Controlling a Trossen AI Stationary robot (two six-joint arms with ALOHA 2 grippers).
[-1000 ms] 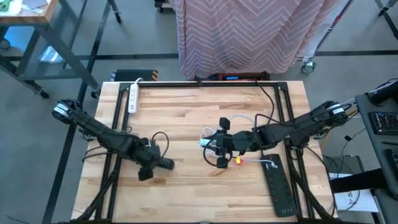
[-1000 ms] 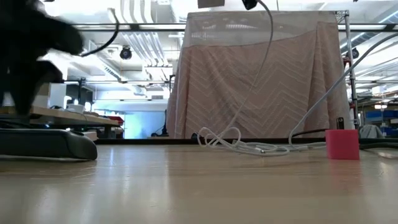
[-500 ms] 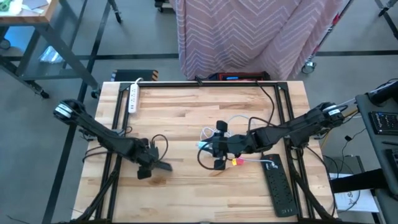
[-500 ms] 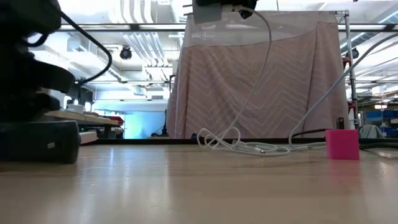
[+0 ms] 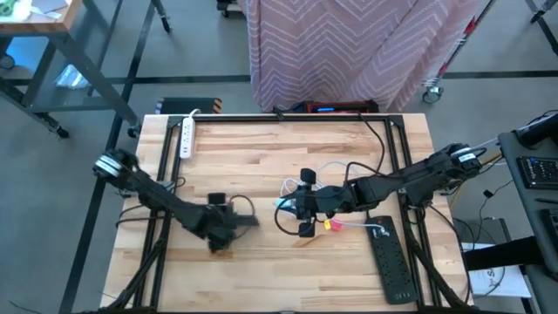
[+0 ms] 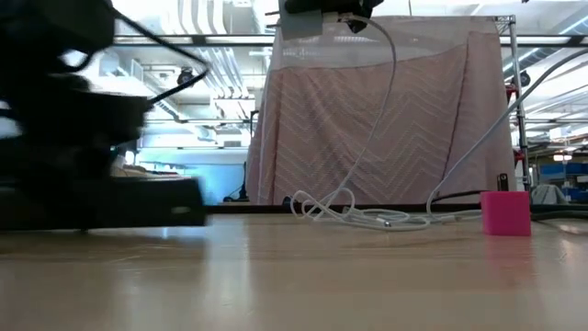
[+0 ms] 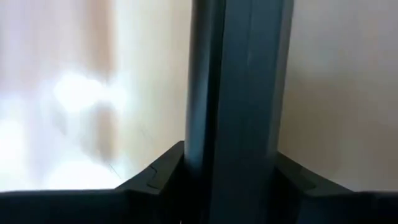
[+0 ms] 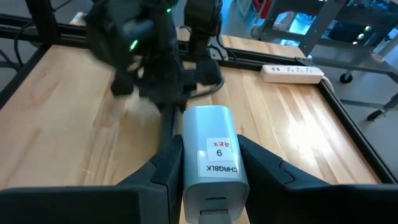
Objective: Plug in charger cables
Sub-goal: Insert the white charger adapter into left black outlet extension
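Observation:
My right gripper is near the table's middle, shut on a light-blue-white charger block labelled "CHARGBLK 9". The block's thin white cord hangs down to a coil lying on the table. A red-pink plug block stands on the table beside that gripper. My left gripper is left of the middle, shut on a short black power strip. My left gripper pinches the black strip's two long sides between its two fingers, which lie across the strip. The strip runs on ahead past the fingers; whether it rests on the table I cannot tell. My right gripper pinches the charger block's two side faces between its two fingers. The fingers lie level and point toward the table's left edge. The block is lifted clear of the table, label up, with its cord hanging below.
A long black power strip lies at the near right. A white power strip lies at the far left corner. Thick black cords run along the right side. A pink patterned cloth hangs beyond the far edge.
My left gripper has moved toward the table's right edge with the black strip, whose free end has swung toward my right gripper. My right gripper has shifted slightly toward the table's left edge with the charger block still held.

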